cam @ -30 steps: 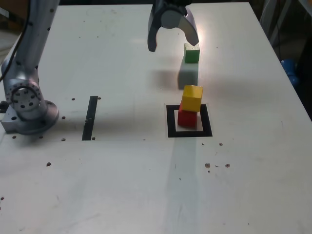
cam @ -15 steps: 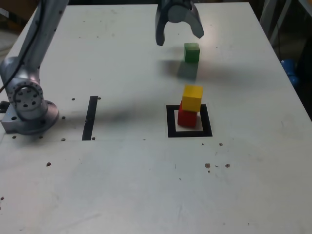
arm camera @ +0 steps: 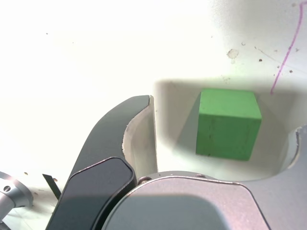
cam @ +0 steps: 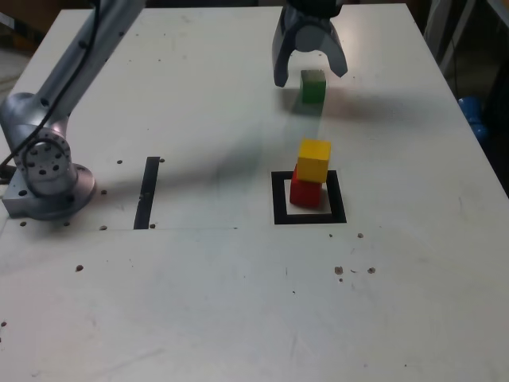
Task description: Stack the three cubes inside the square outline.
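The matte green cube (cam: pixel 313 85) sits on the white table (cam: pixel 199 278) between the gripper's (cam: pixel 310 70) spread, curved jaws, seemingly untouched, beyond the yellow-on-red stack (cam: pixel 310 173) in the square outline (cam: pixel 280 200).

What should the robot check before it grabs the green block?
1. Fingers open wide enough: ok, they stand apart.
2. Green block between the fingers: ok, the wrist view shows it in the gap.
3. Fingers not pushing the block yet: ok, there is a gap on each side in the wrist view.
4. Fingers low enough to grip: cannot tell.
5. Stack ready: ok, yellow block sits on red block inside the square.
6. Yellow block lined up on red: not ok, it sits a bit twisted.
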`<action>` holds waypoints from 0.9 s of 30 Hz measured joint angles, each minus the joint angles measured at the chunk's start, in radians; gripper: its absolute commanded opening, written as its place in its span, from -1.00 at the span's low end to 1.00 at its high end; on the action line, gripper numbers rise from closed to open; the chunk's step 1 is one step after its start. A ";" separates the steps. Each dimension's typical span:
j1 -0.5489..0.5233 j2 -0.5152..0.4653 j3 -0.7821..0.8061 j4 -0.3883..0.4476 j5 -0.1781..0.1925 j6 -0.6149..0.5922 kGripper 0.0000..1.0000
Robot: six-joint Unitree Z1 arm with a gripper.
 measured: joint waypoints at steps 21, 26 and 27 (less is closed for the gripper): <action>-0.029 0.049 -0.037 0.003 0.009 -0.005 -0.41; -0.030 0.051 -0.037 0.008 0.009 -0.005 -0.41; -0.030 0.051 -0.037 0.008 0.009 -0.005 -0.41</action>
